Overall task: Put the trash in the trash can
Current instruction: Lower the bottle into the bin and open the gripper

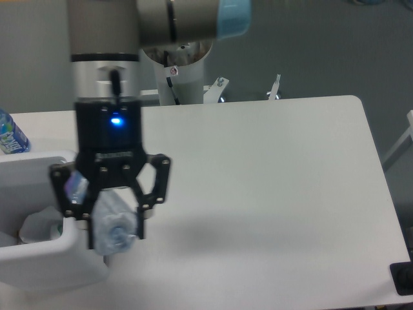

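My gripper [113, 231] is shut on the crushed clear plastic bottle [111, 216], which hangs in the air with its cap end pointing toward the camera. A bit of its red-and-blue label [77, 185] shows behind the left finger. The bottle hovers over the right edge of the white trash can [39, 268] at the left of the table. Inside the can lies the crumpled white wrapper [35, 226]. My arm hides the can's right side.
A bottle with a mostly blue label [9, 134] stands at the far left table edge behind the can. The arm's base [177, 55] rises at the back. A black object [402, 278] sits at the lower right corner.
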Robot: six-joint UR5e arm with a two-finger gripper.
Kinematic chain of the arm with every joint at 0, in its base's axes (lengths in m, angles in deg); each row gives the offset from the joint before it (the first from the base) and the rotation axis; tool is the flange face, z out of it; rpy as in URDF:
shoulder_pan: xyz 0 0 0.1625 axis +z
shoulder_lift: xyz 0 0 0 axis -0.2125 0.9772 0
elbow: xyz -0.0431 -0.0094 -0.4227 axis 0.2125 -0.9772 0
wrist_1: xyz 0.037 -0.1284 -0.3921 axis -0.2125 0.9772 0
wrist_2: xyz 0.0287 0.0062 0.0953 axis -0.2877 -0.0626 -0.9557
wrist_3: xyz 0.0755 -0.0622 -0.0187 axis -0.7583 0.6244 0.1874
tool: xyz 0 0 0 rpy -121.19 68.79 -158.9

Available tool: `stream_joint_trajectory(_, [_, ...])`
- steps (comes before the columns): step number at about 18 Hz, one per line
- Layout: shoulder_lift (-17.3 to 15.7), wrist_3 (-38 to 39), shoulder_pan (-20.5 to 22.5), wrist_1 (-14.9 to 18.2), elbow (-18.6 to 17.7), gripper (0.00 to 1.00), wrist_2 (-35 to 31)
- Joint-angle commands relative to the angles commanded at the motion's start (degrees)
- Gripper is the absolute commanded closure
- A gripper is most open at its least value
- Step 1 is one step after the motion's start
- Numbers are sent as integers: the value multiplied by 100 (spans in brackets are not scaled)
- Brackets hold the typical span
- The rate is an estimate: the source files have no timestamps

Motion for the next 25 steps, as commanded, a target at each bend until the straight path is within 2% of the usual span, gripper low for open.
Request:
stream_joint_trajectory(6, [229,-44,-431,-9,9,49,0])
stream_joint_trajectory(8, [299,-44,-519,-9,9,42,-9])
stream_joint_trajectory(9, [317,-44,-528,-9,0,31,-9])
stream_joint_trajectory(10, [334,-79,-528,-9,0,2,-26])
stream_joint_trajectory(17, [159,-351,-511,17,-149,0,-17])
stream_joint_trajectory(20, [-122,-684,-449,26,-500,0,-53])
stream_joint_trajectory(25, [-430,-878,-46,79,-571,0,-421])
